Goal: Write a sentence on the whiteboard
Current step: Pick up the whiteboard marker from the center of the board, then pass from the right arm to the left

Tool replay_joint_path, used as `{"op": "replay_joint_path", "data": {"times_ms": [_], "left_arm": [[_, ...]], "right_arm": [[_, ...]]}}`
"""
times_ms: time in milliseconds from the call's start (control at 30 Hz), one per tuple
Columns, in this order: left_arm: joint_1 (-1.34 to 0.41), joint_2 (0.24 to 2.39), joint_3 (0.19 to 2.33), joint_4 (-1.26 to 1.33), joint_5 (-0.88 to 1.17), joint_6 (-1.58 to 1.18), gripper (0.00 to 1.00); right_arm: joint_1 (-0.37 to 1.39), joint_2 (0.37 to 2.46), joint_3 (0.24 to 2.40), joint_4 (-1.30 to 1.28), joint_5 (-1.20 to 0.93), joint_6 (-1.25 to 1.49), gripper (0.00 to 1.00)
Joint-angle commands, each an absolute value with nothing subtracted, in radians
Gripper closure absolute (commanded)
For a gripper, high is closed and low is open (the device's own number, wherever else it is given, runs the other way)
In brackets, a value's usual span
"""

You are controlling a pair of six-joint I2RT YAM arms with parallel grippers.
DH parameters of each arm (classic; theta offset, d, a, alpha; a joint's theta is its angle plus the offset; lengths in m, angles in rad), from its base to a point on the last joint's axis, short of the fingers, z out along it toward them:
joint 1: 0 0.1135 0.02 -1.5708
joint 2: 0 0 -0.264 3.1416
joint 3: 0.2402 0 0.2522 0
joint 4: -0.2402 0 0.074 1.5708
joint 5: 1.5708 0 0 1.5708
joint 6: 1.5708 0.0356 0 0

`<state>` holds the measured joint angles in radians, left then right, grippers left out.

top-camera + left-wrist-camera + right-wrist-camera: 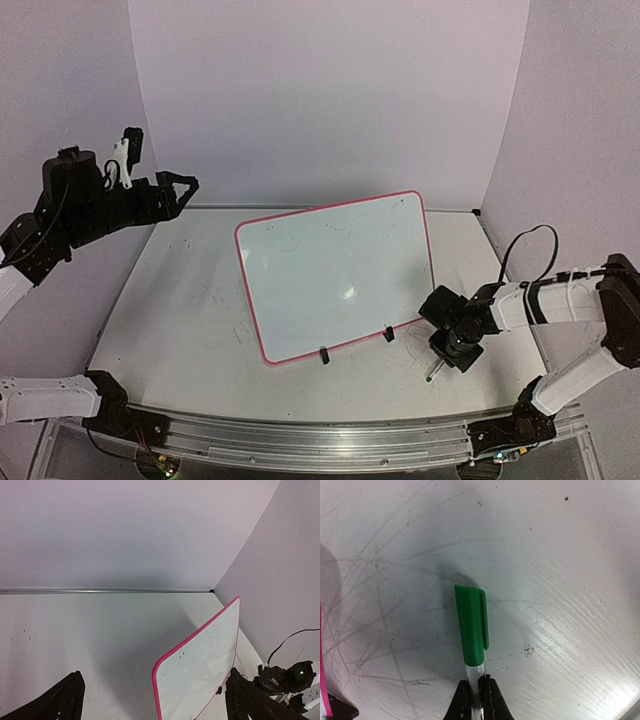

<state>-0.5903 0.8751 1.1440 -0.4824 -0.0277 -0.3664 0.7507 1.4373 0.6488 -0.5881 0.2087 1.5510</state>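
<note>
The whiteboard (340,275), glossy white with a pink rim, lies slanted in the middle of the table, and its near corner shows in the left wrist view (200,670). No sentence is in view on it. A marker with a green cap (471,627) lies on the scuffed tabletop just right of the board's near right corner (432,374). My right gripper (478,684) is shut on the marker's clear barrel just behind the cap, low over the table (452,352). My left gripper (185,188) hangs open and empty high at the far left, well off the board (156,702).
Two small black clips (323,355) (388,334) sit on the board's near edge. A black cable (525,250) loops above the right arm. Flat white walls close the table at the back and sides. A metal rail (320,440) runs along the near edge.
</note>
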Motion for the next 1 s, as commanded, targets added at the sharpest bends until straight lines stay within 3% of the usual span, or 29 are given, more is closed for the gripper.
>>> {"op": "replay_joint_path", "data": {"times_ms": [0,233,400,600,800,967], "left_arm": [[-0.592,0.89,1.214,-0.482,0.011,-0.382,0.01],[-0.593,0.956,1.279,-0.48,0.153,-0.446,0.01],[-0.594,1.018,1.322,-0.475,0.241,-0.511,0.03],[-0.664,1.116,1.34,-0.421,0.395,-0.601,0.12],[-0.832,1.205,1.359,-0.397,0.369,-0.635,0.1],[-0.859,1.235,1.341,-0.397,0.39,-0.644,0.11]], "right_arm": [[0.749,1.29,0.63,-0.604,0.283,1.464,1.0],[0.75,1.062,0.746,-0.597,0.379,0.939,1.0],[0.753,1.012,0.853,-0.447,0.291,0.52,1.0],[0.846,1.123,0.996,-0.223,-0.032,0.165,1.0],[0.992,1.356,1.204,-0.183,-0.153,-0.04,1.0],[1.035,1.456,1.297,-0.13,-0.234,-0.07,1.0]]}}
